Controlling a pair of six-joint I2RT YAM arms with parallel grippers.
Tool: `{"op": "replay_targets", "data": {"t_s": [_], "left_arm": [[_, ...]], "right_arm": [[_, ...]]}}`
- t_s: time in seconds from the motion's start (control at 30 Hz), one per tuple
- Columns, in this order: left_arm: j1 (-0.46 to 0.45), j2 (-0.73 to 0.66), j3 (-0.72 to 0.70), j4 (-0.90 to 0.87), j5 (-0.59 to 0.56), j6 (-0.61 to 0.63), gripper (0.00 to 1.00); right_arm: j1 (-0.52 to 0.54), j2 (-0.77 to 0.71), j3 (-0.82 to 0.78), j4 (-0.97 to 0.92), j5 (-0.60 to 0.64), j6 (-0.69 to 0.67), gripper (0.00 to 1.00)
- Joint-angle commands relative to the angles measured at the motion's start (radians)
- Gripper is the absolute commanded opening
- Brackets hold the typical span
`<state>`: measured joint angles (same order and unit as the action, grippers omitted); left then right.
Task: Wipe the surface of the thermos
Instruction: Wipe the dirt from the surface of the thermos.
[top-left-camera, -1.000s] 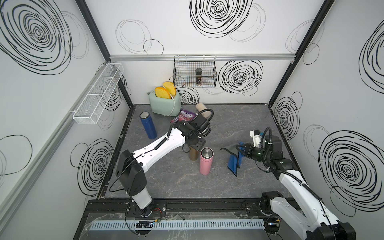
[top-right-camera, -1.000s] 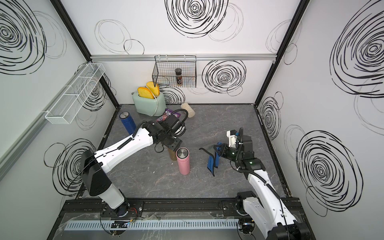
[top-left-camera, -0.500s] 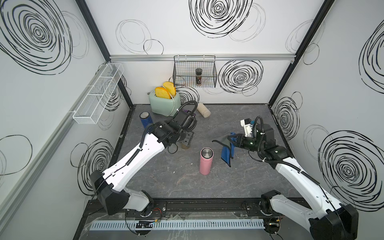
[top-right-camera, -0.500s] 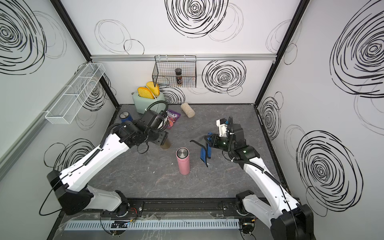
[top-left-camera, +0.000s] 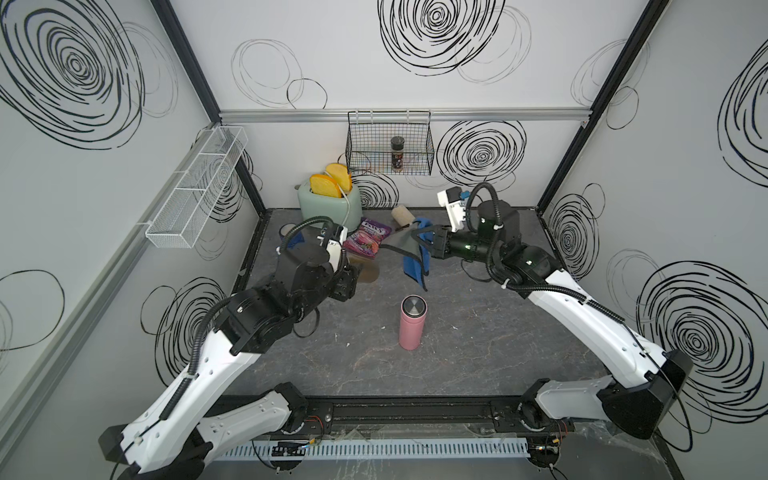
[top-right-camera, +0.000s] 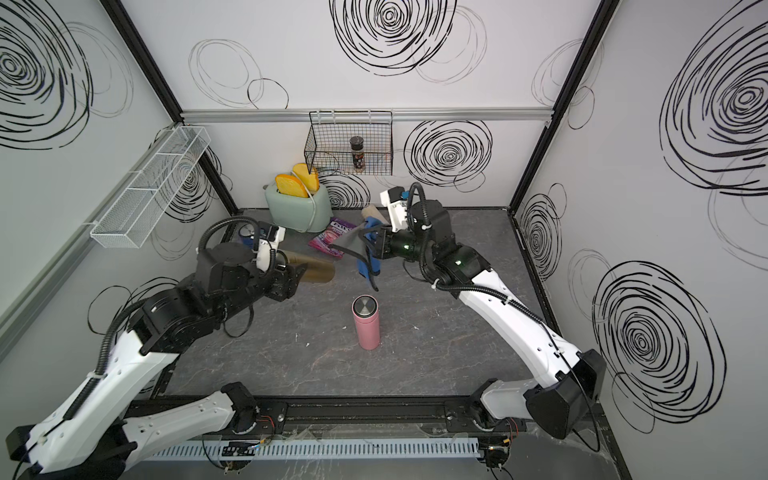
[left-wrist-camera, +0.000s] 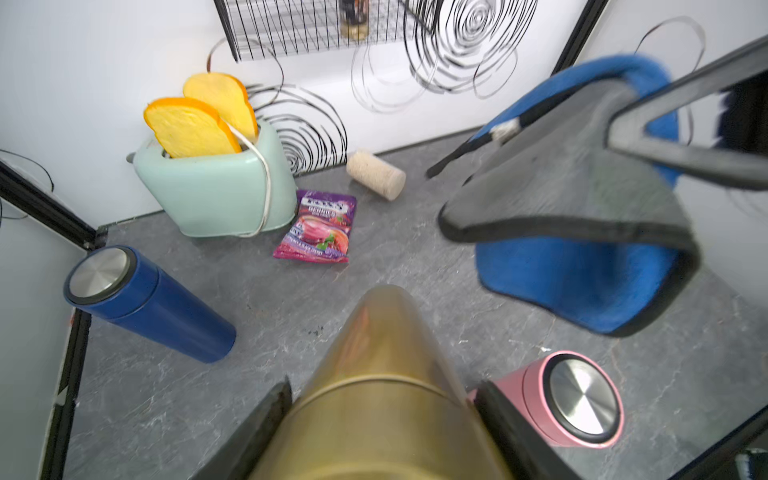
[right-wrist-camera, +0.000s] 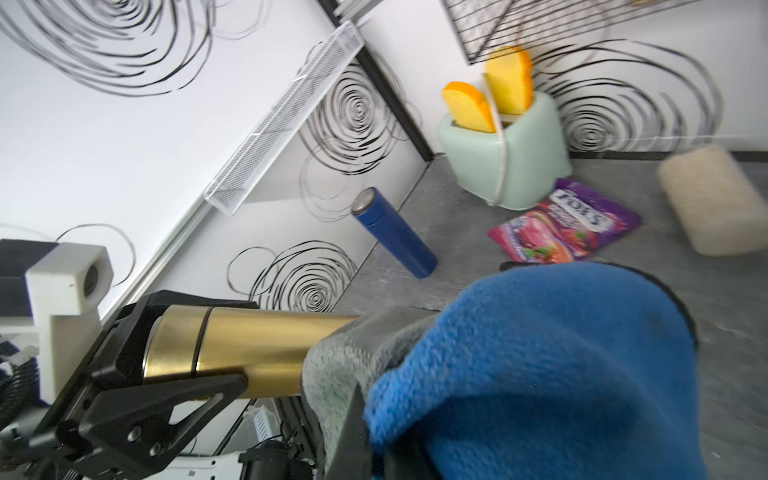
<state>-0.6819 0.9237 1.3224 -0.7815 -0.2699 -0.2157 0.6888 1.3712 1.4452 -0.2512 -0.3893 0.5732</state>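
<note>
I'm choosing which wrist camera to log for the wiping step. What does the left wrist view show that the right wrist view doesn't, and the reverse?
Only the left wrist view shows the pink thermos, standing upright on the tabletop.

Only the right wrist view shows the white wire shelf on the wall.

Both show the gold thermos, the blue and grey cloth, the blue thermos, the toaster and the candy bag.

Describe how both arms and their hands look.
White shells on the long links, black joint housings, a black ribbed cable hose looping along each arm. The left hand and right hand have black angular fingers, with a white camera block at each wrist.
</note>
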Motion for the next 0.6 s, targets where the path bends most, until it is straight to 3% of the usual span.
{"op": "replay_targets", "data": {"t_s": [0.0,0.37,0.57], "left_arm": [[-0.016,-0.052,-0.032,0.191,0.025,0.021,0.0],[-0.149,-0.095,-0.077,0.229,0.028,0.107,0.0],[-0.274,-0.112,-0.074,0.258,-0.114,0.151,0.0]], "right_arm": [[0.06,0.063,0.076,0.021,-0.015,-0.022,0.0],[0.187,0.164,0.217,0.059,-0.104,-0.033,0.0],[0.212,0.142,0.129,0.146,-0.173,0.003,0.0]]}}
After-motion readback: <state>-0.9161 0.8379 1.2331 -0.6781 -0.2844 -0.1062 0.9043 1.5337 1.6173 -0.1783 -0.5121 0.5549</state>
